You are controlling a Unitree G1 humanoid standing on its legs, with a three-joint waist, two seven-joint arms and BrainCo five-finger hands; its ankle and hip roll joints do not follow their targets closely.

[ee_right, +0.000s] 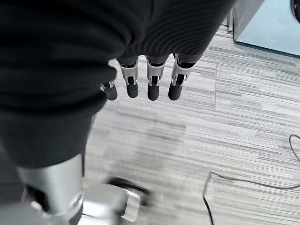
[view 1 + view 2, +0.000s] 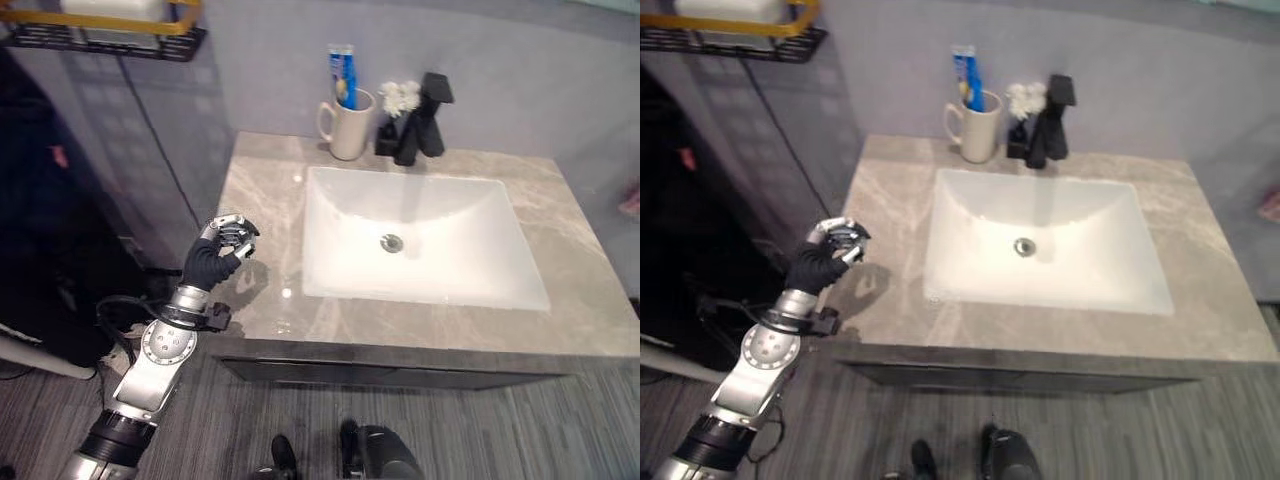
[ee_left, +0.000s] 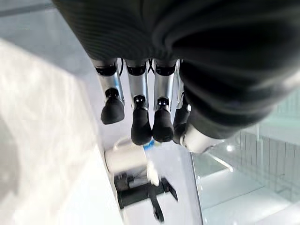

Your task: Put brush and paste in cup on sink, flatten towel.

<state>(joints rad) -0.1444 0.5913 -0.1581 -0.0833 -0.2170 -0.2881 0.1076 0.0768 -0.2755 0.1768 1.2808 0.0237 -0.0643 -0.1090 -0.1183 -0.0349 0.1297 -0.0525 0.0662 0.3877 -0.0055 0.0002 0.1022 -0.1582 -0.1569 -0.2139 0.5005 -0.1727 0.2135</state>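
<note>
A cream cup (image 2: pixel 348 125) stands at the back of the counter, left of the faucet. A blue toothpaste tube (image 2: pixel 343 75) sticks up out of it; I cannot make out a brush beside the tube. My left hand (image 2: pixel 225 245) hovers over the counter's left edge, well in front of the cup, with its fingers (image 3: pixel 140 126) curled and nothing in them. Past those fingers the left wrist view shows the cup (image 3: pixel 124 159). My right hand (image 1: pixel 140 84) hangs over the striped floor with relaxed fingers and holds nothing.
A white basin (image 2: pixel 420 240) is set into the grey marble counter (image 2: pixel 580 290). A black faucet (image 2: pixel 425 125) and a white flower-like thing (image 2: pixel 400 97) stand behind it. A dark wire shelf with a yellow rim (image 2: pixel 100 30) hangs on the wall at upper left.
</note>
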